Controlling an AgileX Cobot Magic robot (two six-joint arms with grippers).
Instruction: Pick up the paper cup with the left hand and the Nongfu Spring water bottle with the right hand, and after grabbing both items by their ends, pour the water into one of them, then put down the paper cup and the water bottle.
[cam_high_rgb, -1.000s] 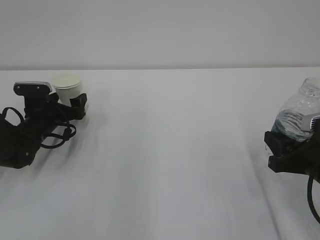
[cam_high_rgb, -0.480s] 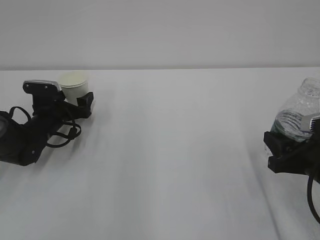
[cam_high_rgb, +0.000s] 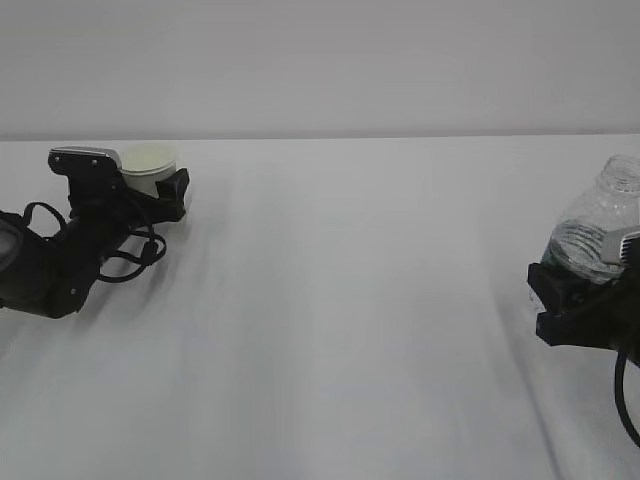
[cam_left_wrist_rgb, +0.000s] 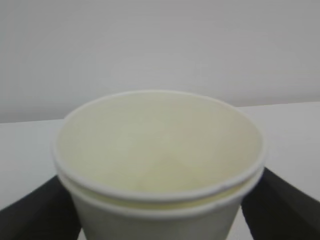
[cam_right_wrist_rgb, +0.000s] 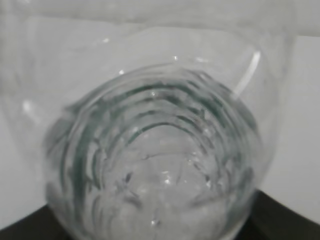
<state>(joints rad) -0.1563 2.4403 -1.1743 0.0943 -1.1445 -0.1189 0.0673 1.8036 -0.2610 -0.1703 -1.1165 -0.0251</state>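
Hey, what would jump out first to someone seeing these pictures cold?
Two black arms at opposite edges of a bare white table. The left gripper straddles a cream paper cup at far left; the right gripper holds a clear ribbed bottle at far right, filling its wrist view.

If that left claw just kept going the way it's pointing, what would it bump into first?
The paper cup: it already sits between the left gripper's jaws. Beyond it only bare table shows, then the back wall, though depth is hard to judge.
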